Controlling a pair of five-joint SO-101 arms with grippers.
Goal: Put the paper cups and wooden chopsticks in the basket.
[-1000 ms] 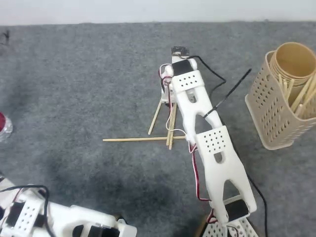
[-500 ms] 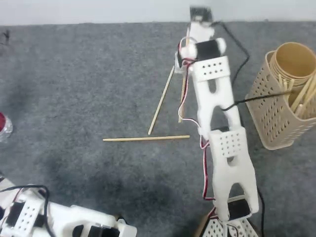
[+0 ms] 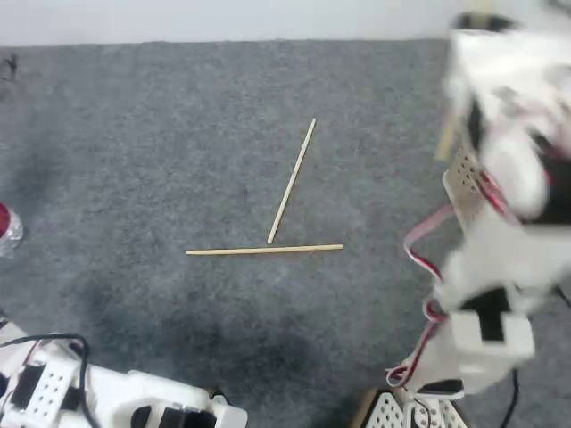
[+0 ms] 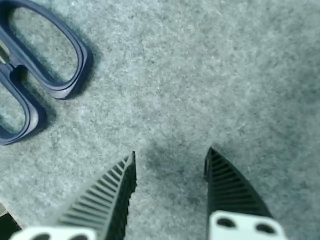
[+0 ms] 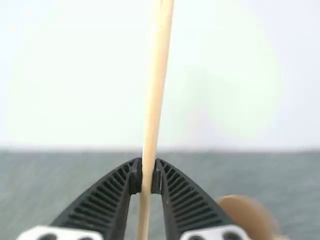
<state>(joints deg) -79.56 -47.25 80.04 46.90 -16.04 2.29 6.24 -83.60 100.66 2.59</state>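
Two wooden chopsticks lie on the grey carpet: one slanted [image 3: 292, 181] and one lying crosswise [image 3: 264, 251] just below it. My right arm [image 3: 504, 259] is raised at the right, over the cream basket [image 3: 461, 183], and hides most of it. My right gripper [image 5: 146, 172] is shut on two wooden chopsticks [image 5: 157, 75] that stand upright between the jaws; a tan stick [image 3: 443, 141] shows beside the basket. My left gripper [image 4: 170, 162] hangs open over bare carpet, nothing between its fingers. No paper cups are clearly visible.
Dark-handled scissors [image 4: 35, 75] lie on the carpet near my left gripper. The left arm's base [image 3: 134, 406] sits at the front left corner. A red-capped clear container [image 3: 5, 228] stands at the left edge. A pale wall runs behind the carpet.
My right arm lifted two chopsticks off the pile in the middle and swung them up and to the right, over the basket. Two chopsticks stayed on the carpet. The left arm kept still.
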